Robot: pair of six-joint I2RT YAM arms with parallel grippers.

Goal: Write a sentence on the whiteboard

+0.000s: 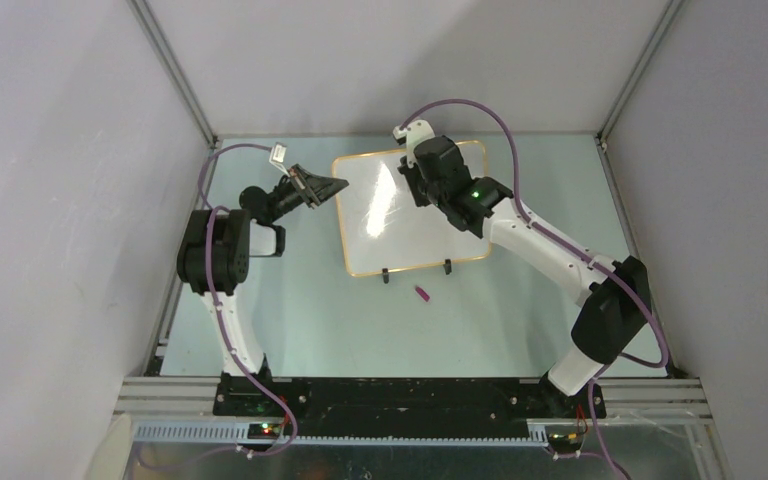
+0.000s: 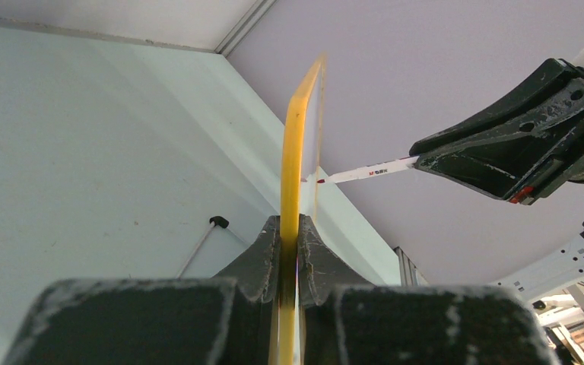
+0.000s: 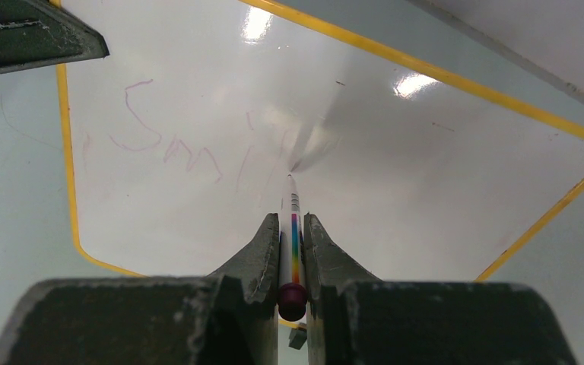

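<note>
The left hand (image 2: pixel 289 228) clamps the edge of the whiteboard (image 1: pixel 400 215) between its fingers. The right hand (image 3: pixel 292 224) grips a marker (image 3: pixel 294 247), its tip almost meeting the board face just ahead of the fingers.

The whiteboard (image 3: pixel 426 190) bears faint purple handwriting, "Sm" then loose strokes (the marker's (image 2: pixel 369 171) print is illegible).

whiteboard (image 1: pixel 380 215): far middle of tabletop (image 1: pixel 290 320)
left gripper (image 2: pixel 290 224): on its left edge
marker (image 3: pixel 293 228): in right gripper (image 3: pixel 292 220), tip just off whiteboard
small object (image 1: pixel 423 294): tabletop, before whiteboard's near edge
</note>
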